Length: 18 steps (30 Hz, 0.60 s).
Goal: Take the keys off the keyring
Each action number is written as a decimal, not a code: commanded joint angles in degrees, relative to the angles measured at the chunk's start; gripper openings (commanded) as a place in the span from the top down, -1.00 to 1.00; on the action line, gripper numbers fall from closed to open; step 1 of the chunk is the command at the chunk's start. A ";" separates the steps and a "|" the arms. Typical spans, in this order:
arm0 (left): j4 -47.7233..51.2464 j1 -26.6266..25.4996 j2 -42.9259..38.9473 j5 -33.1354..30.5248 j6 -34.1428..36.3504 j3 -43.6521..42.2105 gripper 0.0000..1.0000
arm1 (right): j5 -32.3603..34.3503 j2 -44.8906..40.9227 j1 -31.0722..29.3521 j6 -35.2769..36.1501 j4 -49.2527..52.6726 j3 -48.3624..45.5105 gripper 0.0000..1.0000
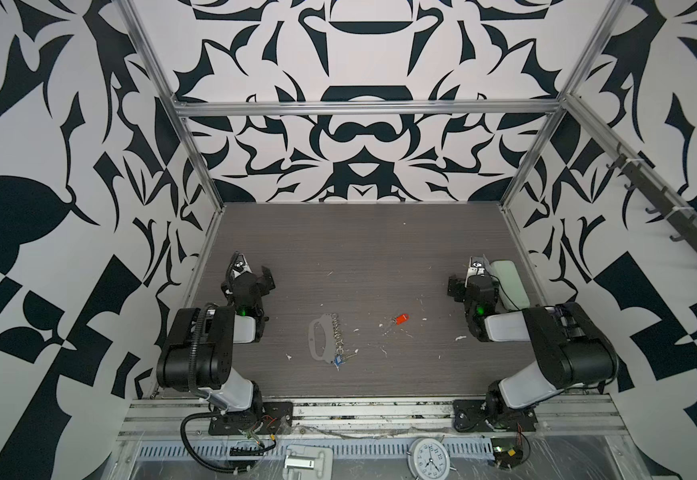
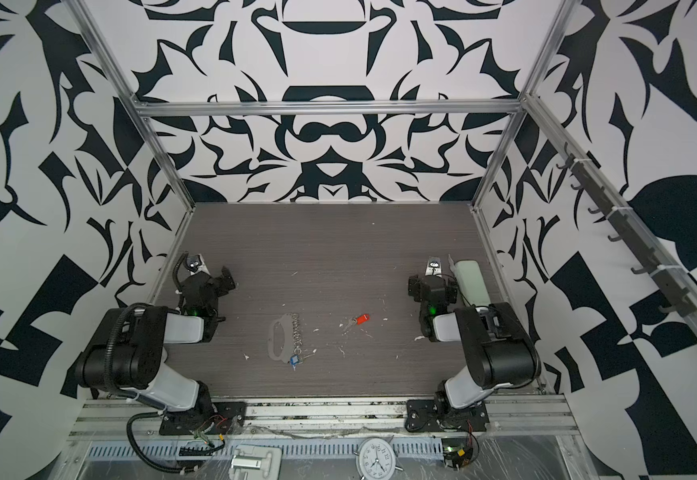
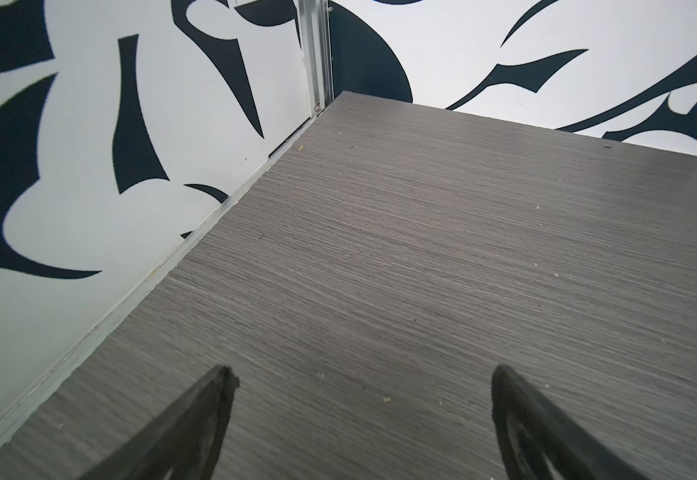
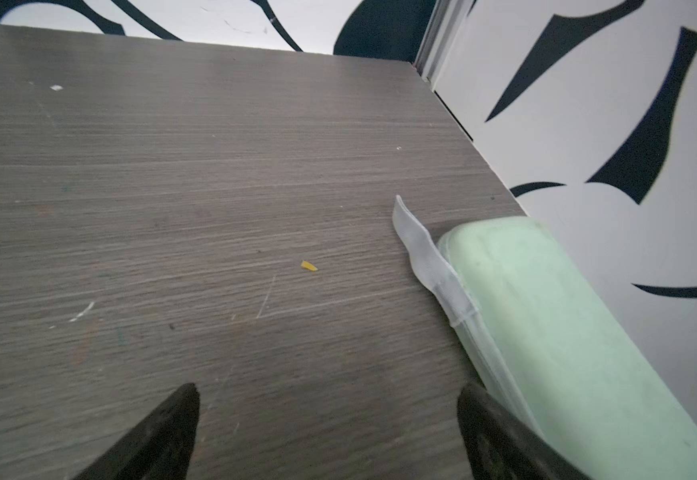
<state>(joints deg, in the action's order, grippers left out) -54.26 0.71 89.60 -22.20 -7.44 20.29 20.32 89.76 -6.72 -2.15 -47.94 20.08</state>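
keyring [image 1: 337, 332]: probably light, floppy chain; lies toward the table [image 1: 359, 249] front edge; pin its flat loop [image 1: 317, 355]
blue-tagged key [image 1: 339, 360]: small, likely slippery; pinch the tag
left gripper [image 3: 363, 372], right gripper [image 4: 330, 387]: jaws wide apart; empty

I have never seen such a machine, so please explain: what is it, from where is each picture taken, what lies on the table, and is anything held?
This is a robot: a left arm and a right arm at a table, each ending in a two-fingered tool. Both top views look down on the whole scene; the other two come from wrist cameras. The left tool and the right tool stand open and hold nothing. On the table lie a keyring with a blue-tagged key at its chain's end, a red-tagged key apart from it, and a pale-green case beside the right tool.
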 commanded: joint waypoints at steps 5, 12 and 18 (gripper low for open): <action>-1.55 0.17 0.68 0.31 0.25 0.36 -0.99 | 1.09 -0.87 0.21 -0.54 -5.70 -0.63 -0.99; -1.66 0.12 0.60 0.31 0.26 0.30 -0.98 | 2.23 -1.05 0.19 -1.00 -6.53 -1.14 -0.99; -1.64 0.11 0.62 0.32 0.24 0.23 -0.98 | 2.27 -0.94 0.17 -0.92 -6.48 -1.00 -0.99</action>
<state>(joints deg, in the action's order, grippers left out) -54.26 0.71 89.62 -22.00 -7.42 20.29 21.47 89.80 -6.72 -2.61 -51.99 19.09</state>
